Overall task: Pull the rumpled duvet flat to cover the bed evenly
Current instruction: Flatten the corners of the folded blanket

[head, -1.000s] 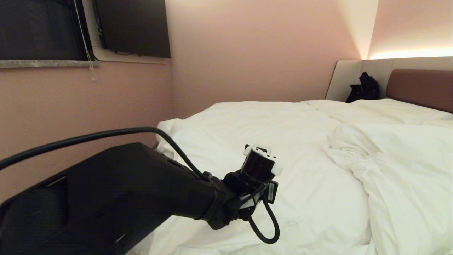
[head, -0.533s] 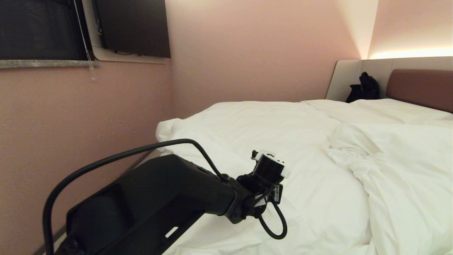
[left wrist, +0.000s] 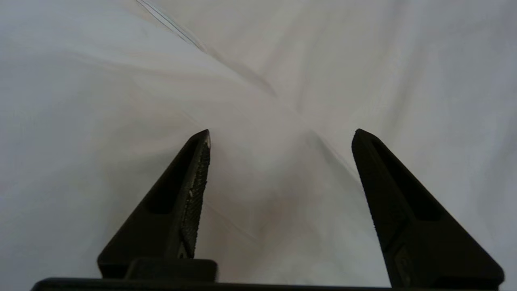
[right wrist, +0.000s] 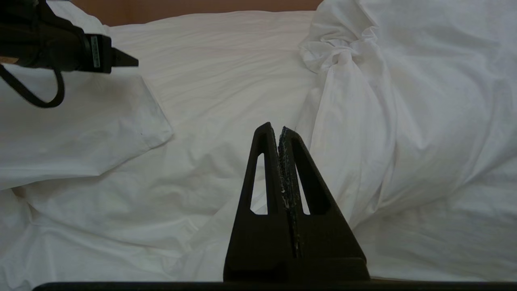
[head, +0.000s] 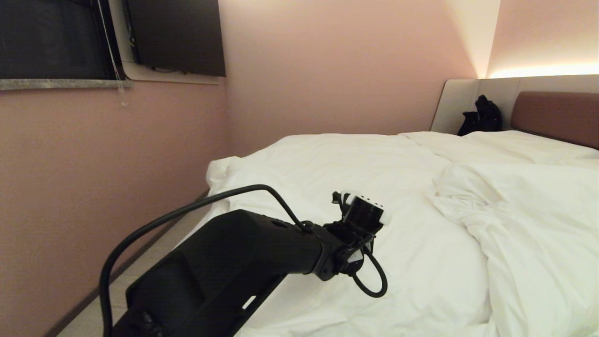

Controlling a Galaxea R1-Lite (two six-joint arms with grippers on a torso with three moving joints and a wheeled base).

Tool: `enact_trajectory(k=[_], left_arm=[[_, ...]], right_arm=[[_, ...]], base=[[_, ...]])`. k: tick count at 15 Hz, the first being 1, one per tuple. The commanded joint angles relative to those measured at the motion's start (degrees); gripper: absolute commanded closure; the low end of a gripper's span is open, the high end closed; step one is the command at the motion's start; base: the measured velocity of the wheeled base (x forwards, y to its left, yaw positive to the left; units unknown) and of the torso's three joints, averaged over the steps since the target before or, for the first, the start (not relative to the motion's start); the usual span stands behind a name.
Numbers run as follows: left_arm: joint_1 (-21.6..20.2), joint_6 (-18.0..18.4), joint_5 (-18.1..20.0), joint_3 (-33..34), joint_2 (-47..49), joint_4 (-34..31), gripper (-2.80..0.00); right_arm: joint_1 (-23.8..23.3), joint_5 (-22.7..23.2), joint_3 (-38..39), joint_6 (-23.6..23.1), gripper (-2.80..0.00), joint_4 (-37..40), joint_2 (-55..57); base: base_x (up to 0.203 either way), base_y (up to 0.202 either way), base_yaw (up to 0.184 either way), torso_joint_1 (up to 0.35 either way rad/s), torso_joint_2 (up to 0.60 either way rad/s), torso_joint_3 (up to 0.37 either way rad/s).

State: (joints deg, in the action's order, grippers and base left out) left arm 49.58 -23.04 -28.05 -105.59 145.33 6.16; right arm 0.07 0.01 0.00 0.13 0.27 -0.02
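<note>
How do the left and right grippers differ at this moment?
The left gripper has its black fingers spread wide, empty; the right gripper has its fingers pressed shut. The left reaches out above the puffy white duvet in the head view; the right is absent there. Both hold nothing.

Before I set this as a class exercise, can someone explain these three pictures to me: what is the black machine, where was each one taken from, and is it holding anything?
It is a two-armed robot making a bed. The wide picture comes from a camera on its head: its black left arm reaches over the puffy white creased duvet on the low bed with the mauve-brown padded headboard. The other two come from cameras on its wrists. One looks between the left gripper, whose black fingers stand apart over white cloth, holding nothing. The other shows the right gripper, shut and empty, above the bunched duvet.
</note>
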Motion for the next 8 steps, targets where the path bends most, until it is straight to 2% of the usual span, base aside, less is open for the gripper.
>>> enact_trajectory(k=[1, 8], left_arm=[[-0.6, -1.1, -4.8, -5.4, 3.9, -5.0, -2.80], [-1.9, -1.3, -5.6, -5.4, 7.4, -9.5, -2.80]], right_arm=[[0.0, 0.1, 0.0, 0.0, 0.00, 0.0, 0.0], [0.0, 0.0, 0.0, 0.0, 0.00, 0.0, 0.0]], base=[[0.000, 0.000, 0.000, 0.000, 0.00, 0.000], [0.000, 0.000, 0.000, 0.000, 0.00, 0.000]])
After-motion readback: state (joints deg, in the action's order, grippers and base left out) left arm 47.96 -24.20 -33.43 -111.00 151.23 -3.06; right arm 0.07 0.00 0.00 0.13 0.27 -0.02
